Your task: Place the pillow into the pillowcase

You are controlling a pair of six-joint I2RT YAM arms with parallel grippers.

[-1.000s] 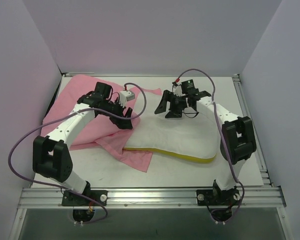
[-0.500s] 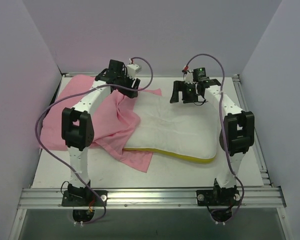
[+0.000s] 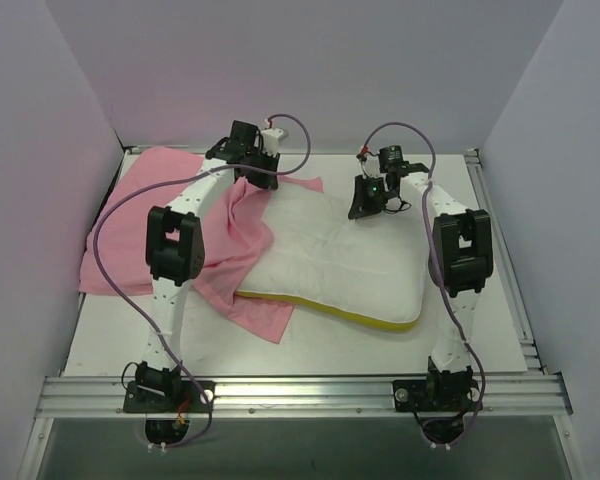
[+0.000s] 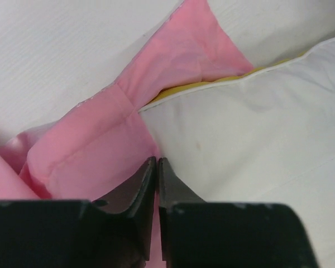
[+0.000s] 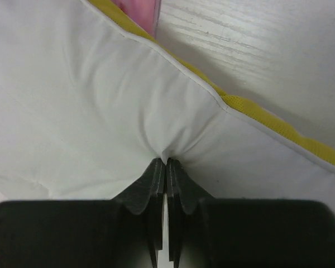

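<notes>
Your left gripper [image 4: 157, 162] pinches the pillowcase [image 3: 130, 230] hem at the far corner of the pillow [image 3: 350, 260]; your right gripper [image 5: 166, 162] clamps pillow cloth. Sleeving looks barely begun: next, draw the hem over that corner.

A bench [image 3: 380, 350] carries two things. The pillow [image 3: 340, 260] lies right of the middle, its long side running left to right. The pillowcase [image 3: 130, 240] is spread to its left, reaching the bench's far left corner. Where they meet, a fold of the pillowcase lies over the pillow's left end, and another part runs under the pillow's near left corner. The left gripper [image 4: 157, 161] is at the pillow's far left corner, its jaws on the pillowcase's edge. The right gripper [image 5: 166, 162] is at the pillow's far edge, right of the middle, its jaws on the pillow's top.
</notes>
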